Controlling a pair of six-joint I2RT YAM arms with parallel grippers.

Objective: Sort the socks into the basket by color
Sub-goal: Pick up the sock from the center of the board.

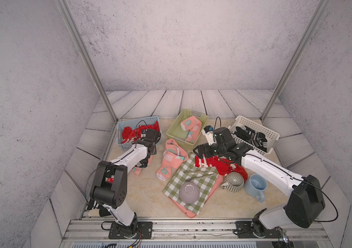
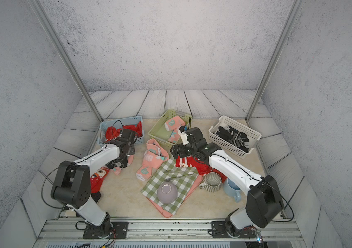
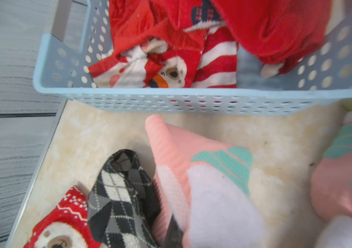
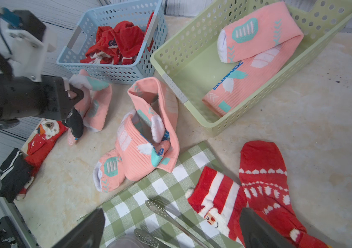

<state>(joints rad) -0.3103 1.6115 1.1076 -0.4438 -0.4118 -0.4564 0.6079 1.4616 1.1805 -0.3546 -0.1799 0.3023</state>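
The left pincer (image 4: 75,108) is closed on a pink sock (image 3: 170,146), close to its white heel. This sock is on the desk (image 1: 145,197), just on the near side of the blue basket (image 1: 125,146). I think the pincer grips there because this part gives a fold to pinch. Whether the sock is already off the desk, I cannot tell. An argyle sock (image 3: 119,193) touches it and a red bear sock (image 3: 63,225) lies beside that one, so a lift may drag them a little.

The blue basket has only red socks. The green basket (image 1: 176,135), far in the middle, has one pink one, and the white basket (image 1: 271,134) on the right has black ones. So this sock belongs in the green one, to the right.

The right pincer (image 1: 199,151) stands wide and holds nothing, above the far corner of the checked cloth (image 1: 192,178) and near two red socks (image 4: 263,182). Probably it is placed there for them. More pink socks (image 1: 171,158) lie in the centre.
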